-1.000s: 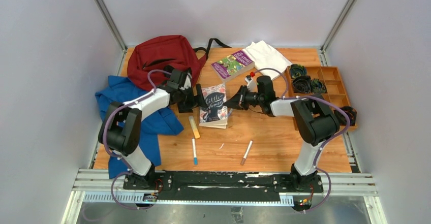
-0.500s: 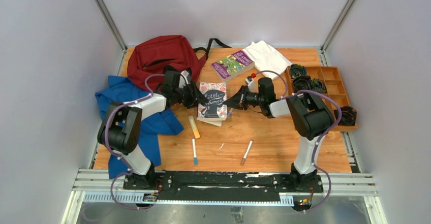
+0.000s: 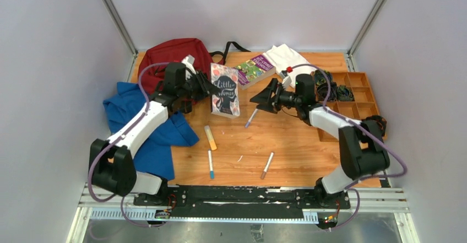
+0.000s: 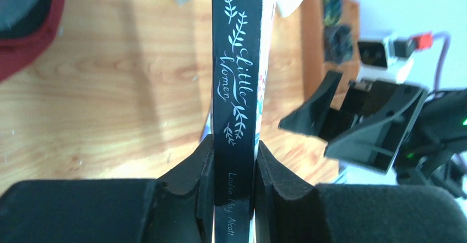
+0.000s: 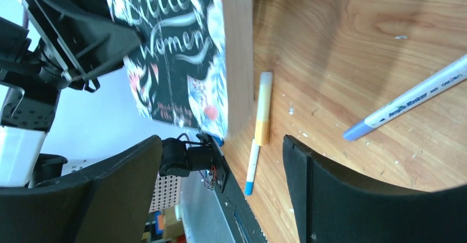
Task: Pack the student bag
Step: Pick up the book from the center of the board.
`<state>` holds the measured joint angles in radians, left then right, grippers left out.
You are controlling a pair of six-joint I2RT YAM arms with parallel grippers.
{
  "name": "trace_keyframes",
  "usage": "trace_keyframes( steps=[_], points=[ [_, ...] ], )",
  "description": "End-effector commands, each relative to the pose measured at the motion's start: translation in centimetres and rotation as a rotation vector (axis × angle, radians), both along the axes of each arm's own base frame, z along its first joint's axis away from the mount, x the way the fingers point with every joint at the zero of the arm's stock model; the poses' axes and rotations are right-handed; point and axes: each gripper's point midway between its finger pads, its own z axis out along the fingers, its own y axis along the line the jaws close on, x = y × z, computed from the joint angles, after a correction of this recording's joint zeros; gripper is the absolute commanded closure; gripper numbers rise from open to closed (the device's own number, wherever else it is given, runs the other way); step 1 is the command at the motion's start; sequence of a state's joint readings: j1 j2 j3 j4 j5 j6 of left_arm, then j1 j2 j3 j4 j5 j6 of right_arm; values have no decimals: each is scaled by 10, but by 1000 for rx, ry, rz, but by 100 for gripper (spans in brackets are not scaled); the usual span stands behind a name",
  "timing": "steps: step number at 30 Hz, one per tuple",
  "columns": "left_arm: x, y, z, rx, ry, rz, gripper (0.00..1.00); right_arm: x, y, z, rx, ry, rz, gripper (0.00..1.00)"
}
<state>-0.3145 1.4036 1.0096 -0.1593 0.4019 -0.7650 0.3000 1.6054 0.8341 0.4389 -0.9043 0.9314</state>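
At the near edge of the wooden table (image 3: pixel 297 144), a white marker with a blue tip (image 3: pixel 210 165) and a grey marker with a brown cap (image 3: pixel 267 165) lie apart on the bare board. A yellow-and-orange highlighter (image 3: pixel 210 138) lies just beyond them. A crumpled blue garment (image 3: pixel 146 133) drapes over the left side.

Further in, the left gripper (image 4: pixel 234 166) is clamped on the black spine of a floral paperback titled Little Women (image 3: pixel 226 90) and holds it upright. Facing it, the right gripper (image 3: pixel 264 97) has its jaws spread wide with nothing between them. A pale purple pen (image 3: pixel 251 117) lies on the wood just below it.

On the right, an orange compartment tray (image 3: pixel 360 94) holds black coiled items (image 3: pixel 326 91) in its left-hand compartments, possibly rolled cables, though they are too small to be sure. At the back, a purple paperback (image 3: pixel 252 69) lies beside a white folded cloth (image 3: pixel 287 60). The large dark red fabric backpack (image 3: pixel 170 55) sits in the back left corner, just behind the left arm and near the held book.

Pale grey walls with metal corner posts close in the table on three sides
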Motion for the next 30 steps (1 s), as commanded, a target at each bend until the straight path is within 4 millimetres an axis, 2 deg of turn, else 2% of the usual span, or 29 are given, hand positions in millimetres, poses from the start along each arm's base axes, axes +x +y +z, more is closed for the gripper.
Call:
trace_keyframes(
  steps=[1,4,6,9,11,15,21,25,27,30],
  points=[
    [25,7,105,-135,-268,154,100,-11,-13,23,15,-5,-99,14],
    [32,8,140,-155,-334,234,100,-19,2,49,116,-23,-139,12],
    [35,3,166,-256,-384,242,100,-23,11,67,202,-53,-168,11],
    [31,-4,193,-392,-410,229,100,-32,22,92,336,-120,-175,11],
    [30,-9,204,-467,-408,212,100,-36,27,100,388,-149,-168,11],
    [28,-16,205,-523,-370,184,100,-44,30,117,483,-223,-153,15],
    [20,-18,217,-618,-371,167,100,-47,36,142,545,-299,-117,12],
    [17,-20,224,-635,-372,157,100,-36,40,149,540,-300,-139,3],
    [15,-23,226,-641,-368,140,100,-29,42,152,538,-305,-153,2],
    [10,-25,227,-645,-368,133,100,-24,46,166,577,-341,-132,1]
  ],
)
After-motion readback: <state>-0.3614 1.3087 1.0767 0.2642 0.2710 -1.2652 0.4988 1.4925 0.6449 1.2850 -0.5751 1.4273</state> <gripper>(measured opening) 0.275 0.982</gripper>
